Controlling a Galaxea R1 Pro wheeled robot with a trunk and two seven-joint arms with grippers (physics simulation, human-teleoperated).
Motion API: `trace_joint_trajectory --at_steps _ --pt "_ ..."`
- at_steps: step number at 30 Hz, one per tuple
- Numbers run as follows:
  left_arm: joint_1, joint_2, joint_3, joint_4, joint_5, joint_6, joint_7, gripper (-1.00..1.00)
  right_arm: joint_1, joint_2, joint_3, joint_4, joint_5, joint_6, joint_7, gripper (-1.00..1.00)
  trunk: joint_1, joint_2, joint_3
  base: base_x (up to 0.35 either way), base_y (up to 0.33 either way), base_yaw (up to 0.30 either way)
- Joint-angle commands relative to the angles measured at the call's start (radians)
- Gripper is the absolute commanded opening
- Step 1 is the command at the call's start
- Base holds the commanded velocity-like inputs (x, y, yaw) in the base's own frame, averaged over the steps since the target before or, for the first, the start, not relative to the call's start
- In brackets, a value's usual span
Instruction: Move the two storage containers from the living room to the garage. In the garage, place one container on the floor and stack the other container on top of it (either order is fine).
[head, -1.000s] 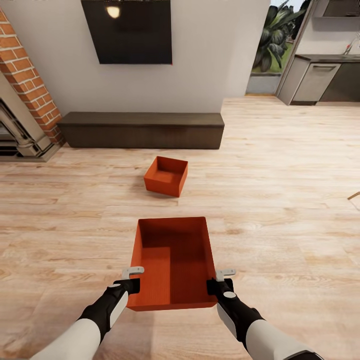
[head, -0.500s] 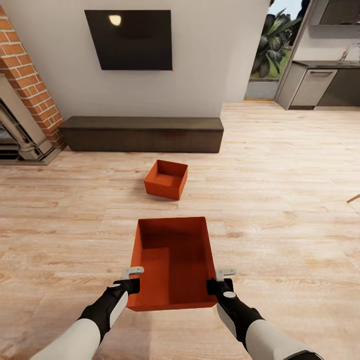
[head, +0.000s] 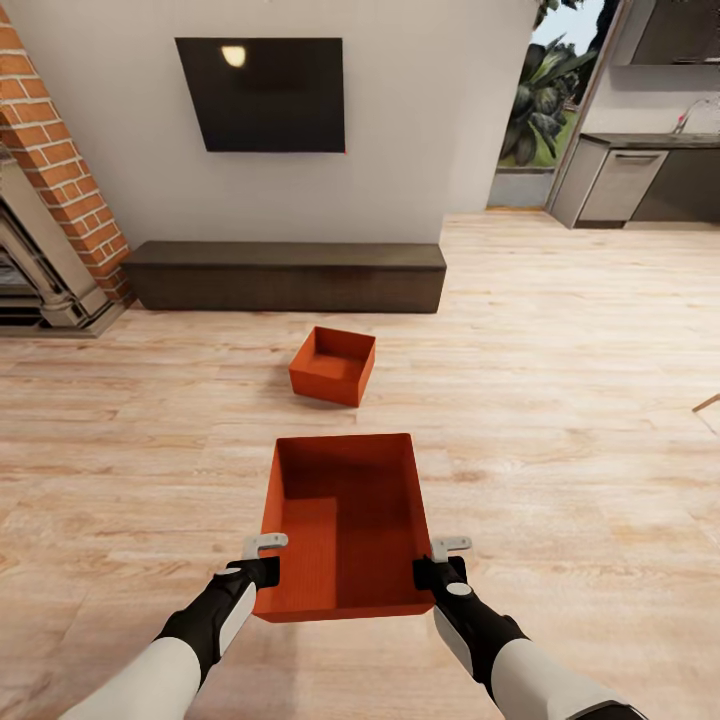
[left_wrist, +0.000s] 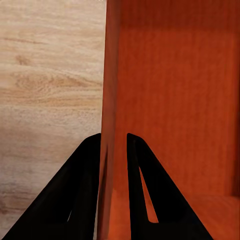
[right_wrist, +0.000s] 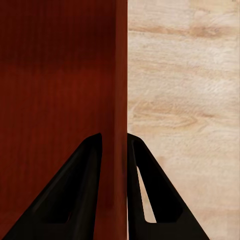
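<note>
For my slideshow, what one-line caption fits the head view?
Both grippers, left gripper and right gripper, clamp an orange container; its twin sits ahead.

Both arms are reaching forward, the left end effector (head: 268, 560) and right end effector (head: 437, 562) each pinching a side wall of the near container (head: 346, 520).

Two orange-red storage containers (head: 345, 520) (head: 333, 365), one TV (head: 262, 95), one bench (head: 285, 275), two grippers (head: 266, 558) (head: 441, 562)
</note>
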Motion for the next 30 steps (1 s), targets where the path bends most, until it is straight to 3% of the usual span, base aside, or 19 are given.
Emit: trace_joint_trajectory --at_steps 1,30 --pt "0.000 0.001 0.006 -0.006 -0.019 0.007 0.012 -1.00 -0.001 -0.001 -0.001 0.005 -0.015 -0.005 -0.010 -1.00 0.000 -0.001 0.001 0.000 0.000 0.000" --pt "0.000 0.005 0.006 -0.005 -0.019 0.007 0.012 -1.00 -0.001 0.000 -0.001 0.005 -0.014 -0.005 -0.010 -1.00 0.000 -0.001 0.046 0.000 0.000 0.000"
